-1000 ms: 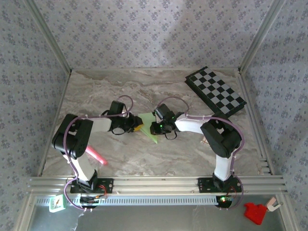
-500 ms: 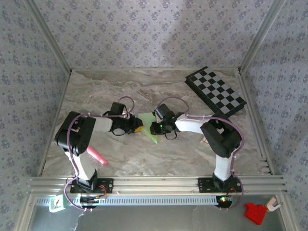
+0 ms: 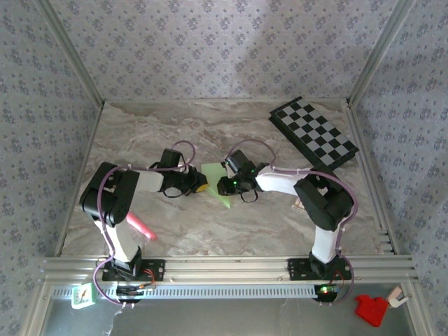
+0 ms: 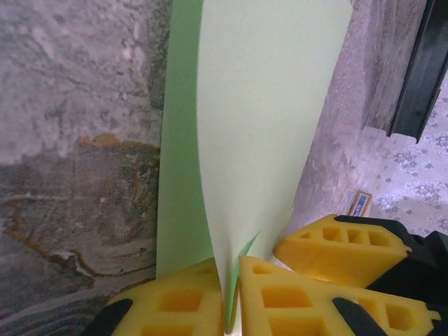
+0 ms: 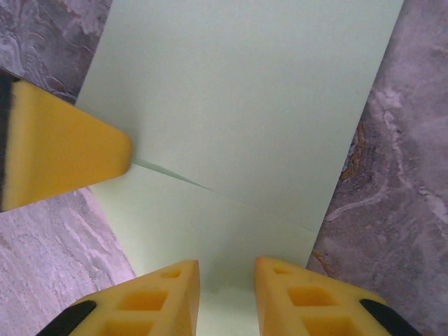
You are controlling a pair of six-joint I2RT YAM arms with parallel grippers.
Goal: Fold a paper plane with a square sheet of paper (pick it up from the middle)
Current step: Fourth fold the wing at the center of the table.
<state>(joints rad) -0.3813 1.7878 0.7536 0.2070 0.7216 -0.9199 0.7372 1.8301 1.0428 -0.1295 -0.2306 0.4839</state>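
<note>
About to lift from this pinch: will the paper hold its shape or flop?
Probably floppy: the paper bows in a curve above where the left gripper pinches it. Likely very light, so a nudge may slide it on the smooth table. The fold should stiffen it a little along that line.

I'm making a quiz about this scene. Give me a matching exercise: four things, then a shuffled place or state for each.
1. green paper
2. chequered board
3. pink marker
4. left gripper

A. far right corner of the table
B. shut on the paper's edge
C. centre of the table
D. near left side

Pairs: 1-C, 2-A, 3-D, 4-B
</note>
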